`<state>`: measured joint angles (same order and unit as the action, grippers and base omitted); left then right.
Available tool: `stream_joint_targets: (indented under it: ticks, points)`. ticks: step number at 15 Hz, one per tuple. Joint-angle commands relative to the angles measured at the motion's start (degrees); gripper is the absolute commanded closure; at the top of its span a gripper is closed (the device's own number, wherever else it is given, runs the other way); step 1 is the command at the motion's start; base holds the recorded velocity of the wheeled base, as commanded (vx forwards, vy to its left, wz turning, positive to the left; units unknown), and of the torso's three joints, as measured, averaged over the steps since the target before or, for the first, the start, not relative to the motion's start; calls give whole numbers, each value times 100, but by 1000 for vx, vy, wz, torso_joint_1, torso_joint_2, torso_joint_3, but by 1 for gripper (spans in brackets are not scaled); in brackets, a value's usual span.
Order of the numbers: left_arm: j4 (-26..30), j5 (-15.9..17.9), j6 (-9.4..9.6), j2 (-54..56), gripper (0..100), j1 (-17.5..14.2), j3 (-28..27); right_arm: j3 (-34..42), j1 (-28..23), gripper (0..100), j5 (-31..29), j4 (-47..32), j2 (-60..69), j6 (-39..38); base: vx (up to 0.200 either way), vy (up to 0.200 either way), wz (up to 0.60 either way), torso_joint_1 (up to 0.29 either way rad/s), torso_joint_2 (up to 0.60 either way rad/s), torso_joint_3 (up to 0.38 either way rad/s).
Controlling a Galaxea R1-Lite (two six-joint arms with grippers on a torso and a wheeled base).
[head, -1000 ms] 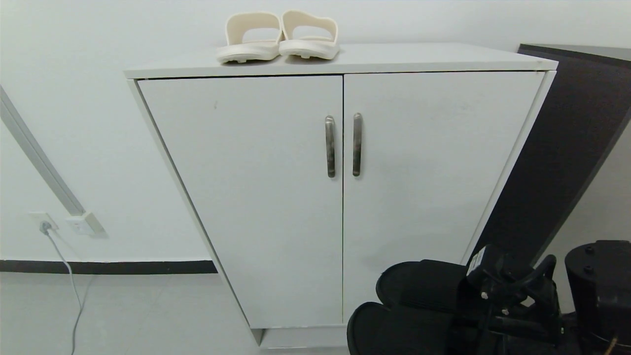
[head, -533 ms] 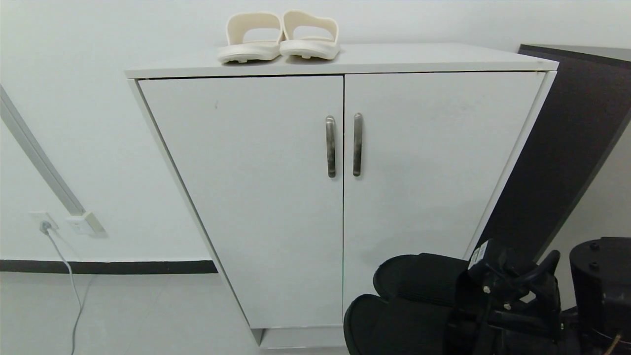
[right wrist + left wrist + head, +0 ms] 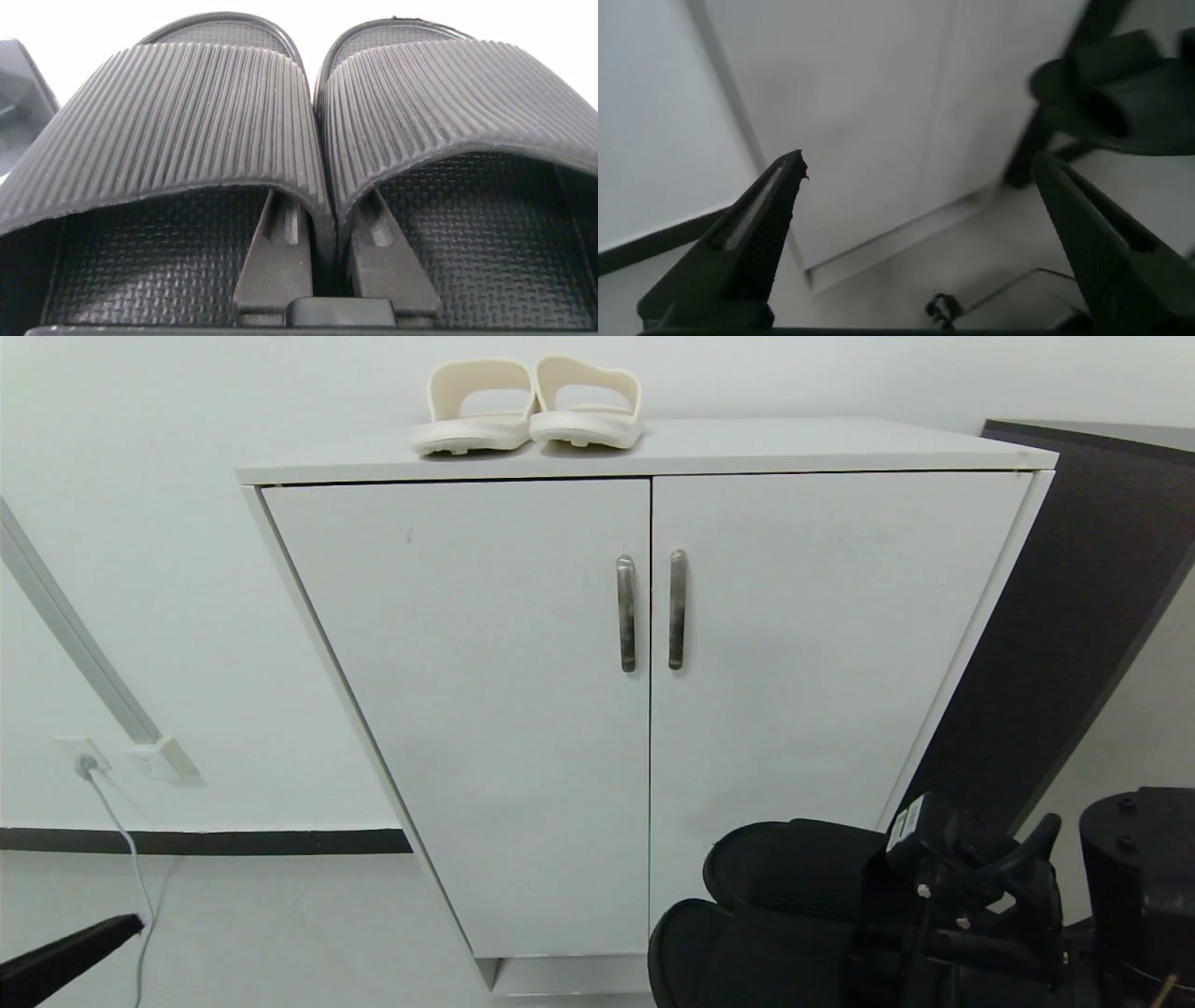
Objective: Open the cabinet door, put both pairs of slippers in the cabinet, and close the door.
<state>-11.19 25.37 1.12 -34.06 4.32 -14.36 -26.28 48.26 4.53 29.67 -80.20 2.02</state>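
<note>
- Pair of black ribbed rubber slippers (image 3: 775, 896): low before the right-hand door, side by side, long axes parallel, toes away from the wrist and toward the cabinet.
- Right tool (image 3: 325, 219): clenched on the slippers' adjoining inner walls, one finger under each strap.
- Left tool (image 3: 920, 168): spread wide, holding nothing.
- White two-door cabinet (image 3: 467, 709): both doors closed.
- Pair of cream slippers (image 3: 527, 406): side by side on the cabinet top.

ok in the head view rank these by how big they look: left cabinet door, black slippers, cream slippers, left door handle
1. left cabinet door
2. black slippers, nearest the camera, so enlarged
3. cream slippers
4. left door handle
</note>
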Motion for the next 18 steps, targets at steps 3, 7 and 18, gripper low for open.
stream_joint_targets:
  ticks: [3, 7, 18]
  points:
    - [-1140, -841, -745, -2052, 0, 1985, -700, -8, 69, 100, 118, 12, 5, -9, 0, 0, 0, 0, 0, 0]
    - [-2036, -2185, -1035, -3186, 0, 3471, -1376, 0, 69, 100, 118, 12, 22, -9, 0, 0, 0, 0, 0, 0]
    - [-1500, -515, -1949, -5436, 0, 3901, -4567, 106, 104, 100, 118, 12, 66, -9, 0, 0, 0, 0, 0, 0]
